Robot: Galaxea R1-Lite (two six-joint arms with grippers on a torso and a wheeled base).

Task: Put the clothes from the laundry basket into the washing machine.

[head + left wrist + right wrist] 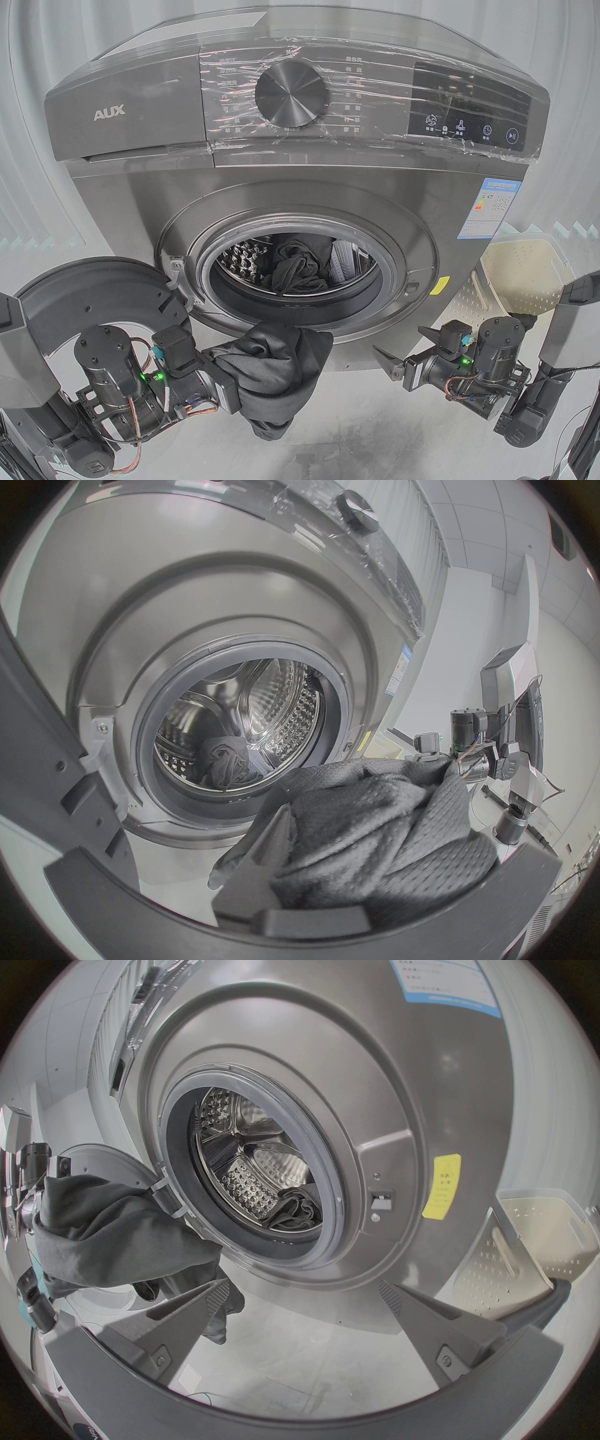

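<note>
Left tool clamped on dark garment; right tool spread wide.

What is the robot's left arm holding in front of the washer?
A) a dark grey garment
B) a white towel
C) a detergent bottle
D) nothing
A: the left end effector is shut on a dark grey garment that droops just below the washing machine opening.

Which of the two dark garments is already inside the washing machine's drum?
The crumpled garment lying in the drum. The other garment hangs outside, below the opening, held in the left gripper.
</note>
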